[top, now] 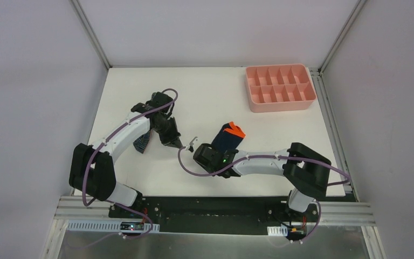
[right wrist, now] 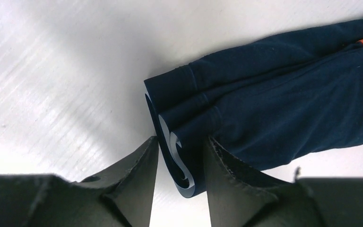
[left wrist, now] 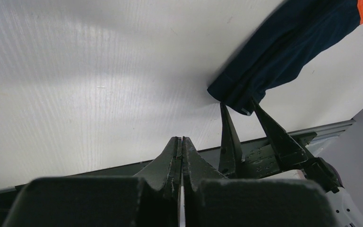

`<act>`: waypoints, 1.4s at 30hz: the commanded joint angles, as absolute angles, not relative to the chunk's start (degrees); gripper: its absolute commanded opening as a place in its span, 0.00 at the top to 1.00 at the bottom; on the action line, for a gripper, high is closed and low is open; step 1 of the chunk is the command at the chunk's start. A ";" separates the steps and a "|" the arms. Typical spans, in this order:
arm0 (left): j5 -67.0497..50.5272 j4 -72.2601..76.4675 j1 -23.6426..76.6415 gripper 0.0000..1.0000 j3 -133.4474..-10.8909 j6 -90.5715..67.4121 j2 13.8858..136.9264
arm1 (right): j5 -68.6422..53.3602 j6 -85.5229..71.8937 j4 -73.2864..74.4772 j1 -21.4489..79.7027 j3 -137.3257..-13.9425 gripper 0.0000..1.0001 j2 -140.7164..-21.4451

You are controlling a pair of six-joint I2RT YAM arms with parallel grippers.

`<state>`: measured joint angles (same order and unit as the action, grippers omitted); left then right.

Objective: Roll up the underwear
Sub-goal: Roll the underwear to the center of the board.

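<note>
The navy underwear (top: 228,137) with orange trim lies folded into a long strip at mid-table, also in the left wrist view (left wrist: 283,52) and the right wrist view (right wrist: 274,94). My right gripper (right wrist: 182,138) stands part open, its jaws straddling the strip's curled near end. The right finger rests against the cloth, and a sliver of table shows beside the left finger. From above, the right gripper (top: 218,148) sits at the strip's lower end, and the left wrist view shows it too (left wrist: 237,103). My left gripper (top: 173,142) is shut and empty (left wrist: 182,139), left of the strip. The striped underwear (top: 142,143) lies partly under the left arm.
A pink compartment tray (top: 283,106) stands at the back right of the white table. The table's dark front rail (left wrist: 264,151) runs close behind the right gripper in the left wrist view.
</note>
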<state>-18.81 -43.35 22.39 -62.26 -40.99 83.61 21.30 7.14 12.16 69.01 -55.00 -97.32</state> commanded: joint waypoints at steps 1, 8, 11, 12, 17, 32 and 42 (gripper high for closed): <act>-17.94 -44.56 21.71 1.00 -61.56 -41.48 80.94 | 22.52 6.48 11.32 69.23 -52.21 0.58 -100.35; -18.09 -44.56 21.40 1.00 -61.10 -41.48 80.28 | 22.71 7.00 14.30 69.17 -55.10 0.55 -91.70; -18.22 -44.60 21.36 1.00 -61.48 -41.23 80.54 | 23.08 6.88 15.54 69.24 -56.52 0.55 -89.22; -18.26 -44.57 21.36 1.00 -61.58 -41.14 80.71 | 23.12 6.81 15.83 69.26 -56.73 0.55 -88.67; -18.50 -44.56 21.25 1.00 -62.05 -40.72 81.35 | 23.35 6.86 16.44 69.26 -56.07 0.51 -88.49; -18.62 -44.56 20.92 1.00 -61.30 -40.14 81.51 | 22.28 7.38 10.83 69.23 -55.60 0.49 -101.29; -19.55 -44.49 20.66 1.00 -59.34 -40.53 80.47 | 18.73 7.14 10.82 68.41 -55.22 1.00 -101.65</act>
